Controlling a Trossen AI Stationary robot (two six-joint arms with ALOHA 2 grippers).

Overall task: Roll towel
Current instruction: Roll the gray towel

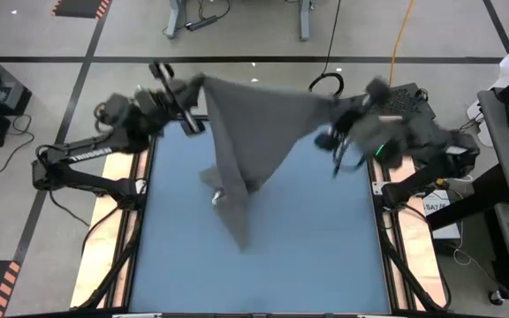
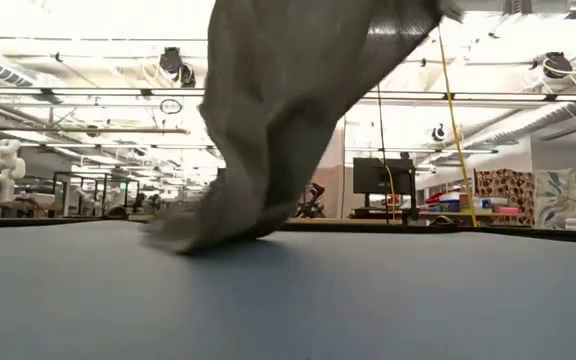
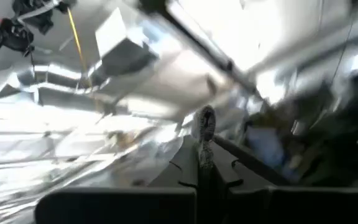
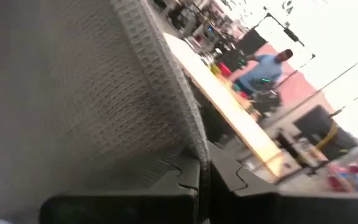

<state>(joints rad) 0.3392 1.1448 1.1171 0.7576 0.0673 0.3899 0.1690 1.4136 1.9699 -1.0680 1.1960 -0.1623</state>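
Note:
The grey-brown towel (image 1: 254, 132) is raised over the far half of the blue table (image 1: 325, 238), stretched between my two grippers. My left gripper (image 1: 200, 84) is shut on its far left corner. My right gripper (image 1: 332, 119) is shut on its far right corner. From that top edge the cloth narrows down to a point (image 1: 241, 238) that lies on the table. A small white tag (image 1: 217, 196) shows on its left edge. In the low view the towel (image 2: 288, 110) hangs from above, its lower end (image 2: 198, 235) on the tabletop. My left gripper pinches a corner of the towel (image 3: 204, 127) between its two fingers; only a small tip of cloth sticks out past the fingertips. The corner is lifted clear and the cloth runs off toward the other gripper. My right gripper pinches the towel at its edge near a corner (image 4: 194, 146) between its two fingers. The cloth spreads away from the fingers across the view and hangs down, its lowest end on the table.
Wooden rails (image 1: 104, 230) run along the table's left and right sides. Free blue tabletop lies near the front edge (image 2: 368, 300). A person in a blue shirt (image 4: 269, 65) stands in the room beyond the table.

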